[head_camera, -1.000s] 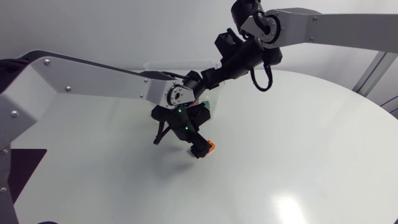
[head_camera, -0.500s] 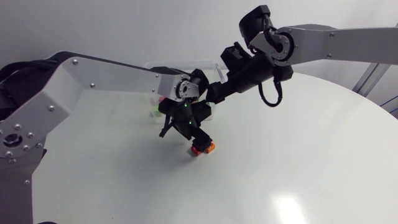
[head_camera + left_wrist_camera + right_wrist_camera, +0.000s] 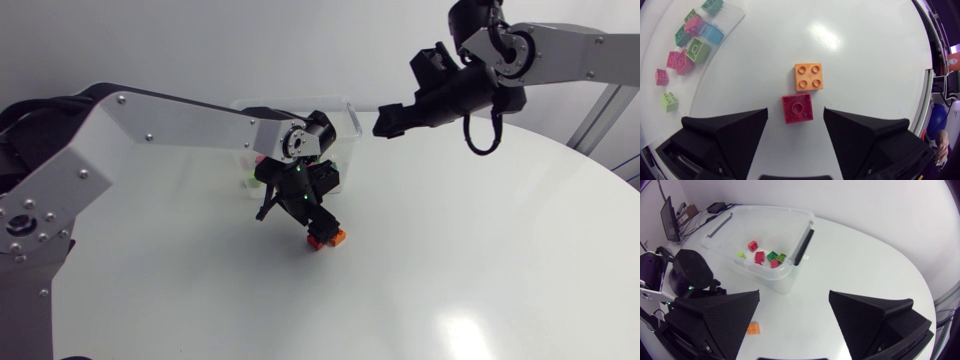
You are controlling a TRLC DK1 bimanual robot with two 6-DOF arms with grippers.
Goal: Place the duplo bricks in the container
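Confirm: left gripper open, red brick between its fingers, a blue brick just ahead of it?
No: that is an orange brick, not a blue one, as the left wrist view shows. The left gripper is open, the red brick between its fingers.

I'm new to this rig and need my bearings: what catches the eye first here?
The open left gripper hangs over a red brick, with an orange brick just ahead of it. Beyond them stands a clear container holding coloured bricks; the right gripper hangs open and empty near it.
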